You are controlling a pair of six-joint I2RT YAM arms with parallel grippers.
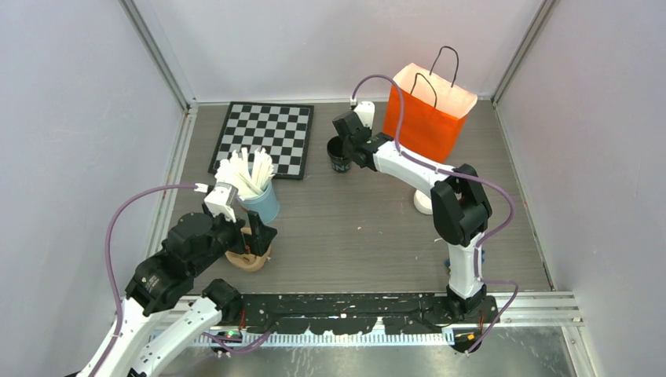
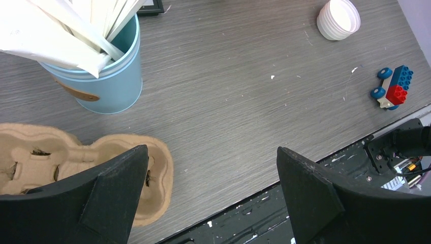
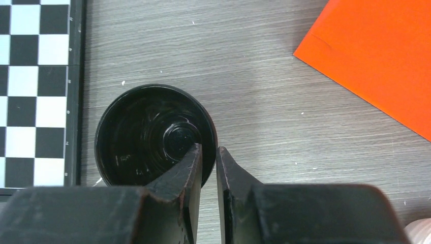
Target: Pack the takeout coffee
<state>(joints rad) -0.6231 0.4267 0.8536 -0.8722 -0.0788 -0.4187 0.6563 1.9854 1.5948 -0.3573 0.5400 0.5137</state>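
Note:
A black takeout coffee cup without a lid stands at the chessboard's right edge. The right wrist view looks down into the cup. My right gripper is slightly open at its near rim, one finger inside the cup and one outside; from above the gripper sits over the cup. My left gripper hangs wide open and holds nothing. It hovers at the right end of a brown pulp cup carrier, which lies near the front left. A white lid lies on the table.
An orange paper bag stands upright at the back right; its side shows in the right wrist view. A chessboard lies at the back left. A light-blue cup of white sticks stands beside the carrier. A small toy car sits near the front edge.

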